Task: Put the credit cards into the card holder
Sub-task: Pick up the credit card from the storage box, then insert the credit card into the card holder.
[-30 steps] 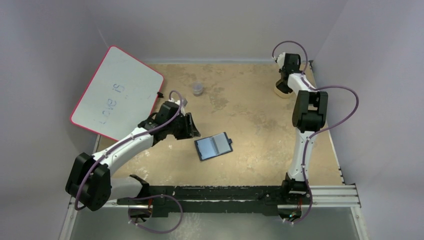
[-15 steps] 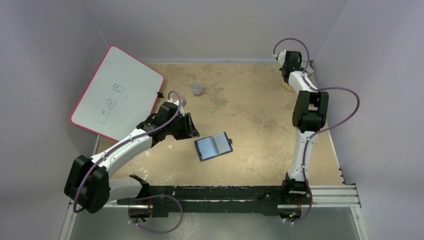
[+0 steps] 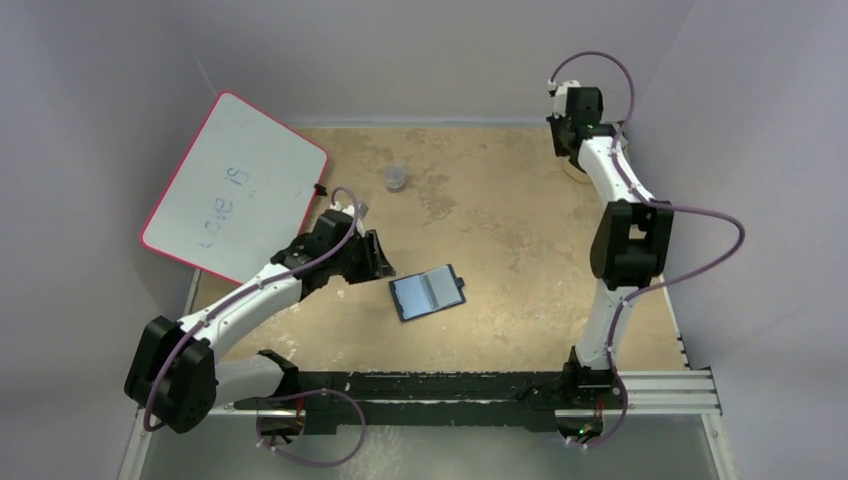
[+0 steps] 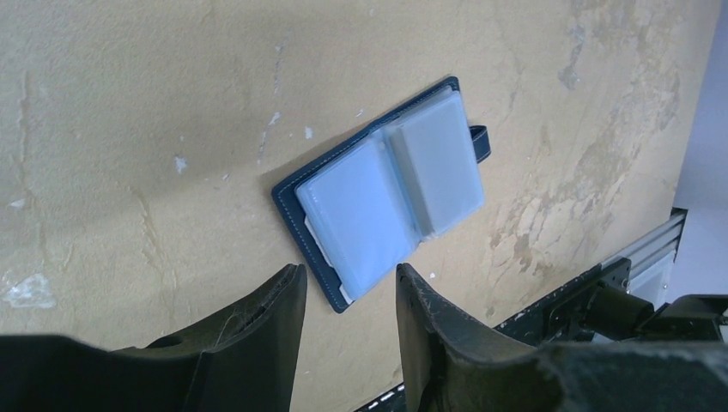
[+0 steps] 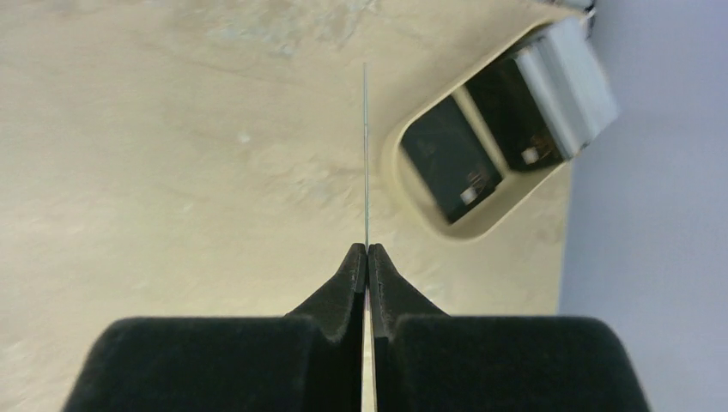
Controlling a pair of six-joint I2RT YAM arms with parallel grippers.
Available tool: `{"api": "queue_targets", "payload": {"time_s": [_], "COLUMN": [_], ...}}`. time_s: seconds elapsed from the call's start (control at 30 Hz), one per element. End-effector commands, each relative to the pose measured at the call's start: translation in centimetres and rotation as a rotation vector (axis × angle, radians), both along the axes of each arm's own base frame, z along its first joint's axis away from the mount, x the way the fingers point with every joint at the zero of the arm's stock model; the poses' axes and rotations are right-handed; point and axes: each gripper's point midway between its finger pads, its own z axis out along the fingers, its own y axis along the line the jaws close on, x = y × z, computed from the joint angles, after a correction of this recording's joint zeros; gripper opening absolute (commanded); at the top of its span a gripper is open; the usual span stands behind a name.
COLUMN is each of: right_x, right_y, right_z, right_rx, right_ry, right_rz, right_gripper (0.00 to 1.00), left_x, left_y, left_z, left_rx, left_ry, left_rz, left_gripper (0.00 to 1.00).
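Observation:
The card holder lies open on the tan table, navy with pale blue-grey pockets; it also shows in the left wrist view. My left gripper is open and empty just left of it, its fingertips apart from the case's near corner. My right gripper is at the far right corner above the tan oval tray. In the right wrist view it is shut on a thin credit card seen edge-on. More cards stay in the tray, one of them pale grey-white.
A pink-edged whiteboard leans at the far left. A small clear cup stands at the back middle. A black rail runs along the near edge. Grey walls close in on the right and back.
My right gripper has risen from the tray towards the back wall, holding a card. My left arm has shifted slightly; the card holder has not moved.

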Motion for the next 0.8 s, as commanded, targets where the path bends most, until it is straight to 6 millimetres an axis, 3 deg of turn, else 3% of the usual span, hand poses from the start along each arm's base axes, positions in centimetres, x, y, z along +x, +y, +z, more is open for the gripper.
{"api": "queue_targets", "payload": {"time_s": [0.0, 0.13, 0.33, 0.57, 0.67, 0.77], "right_x": [-3.9, -7.1, -13.0, -19.5, -22.8, -25.1], "right_y": [4.1, 8.1, 16.6, 24.1, 27.2, 28.7], "right_z": [2.7, 4.0, 4.2, 2.3, 0.4, -1.4], "right_rx": [0.284, 0.449, 0.721, 0.906, 0.991, 1.023], "right_ry": [-0.081, -0.138, -0.112, 0.041, 0.136, 0.217], "right_rz": [-0.079, -0.025, 0.167, 0.304, 0.377, 0.405], "right_gripper": [0.00, 0.00, 0.00, 0.00, 0.00, 0.00], "left_x": [0.5, 0.2, -0.1, -0.5, -0.6, -0.8], "left_y": [1.0, 1.9, 2.0, 0.8, 0.4, -0.1], "left_z": [-0.3, -1.3, -2.1, -3.6, -4.4, -5.0], "left_rx": [0.001, 0.032, 0.005, -0.080, -0.102, -0.141], "left_ry": [-0.029, -0.009, 0.007, 0.044, 0.061, 0.068], "left_rz": [0.076, 0.110, 0.144, 0.145, 0.142, 0.138], "left_gripper": [0.42, 0.42, 0.43, 0.42, 0.42, 0.42]}}
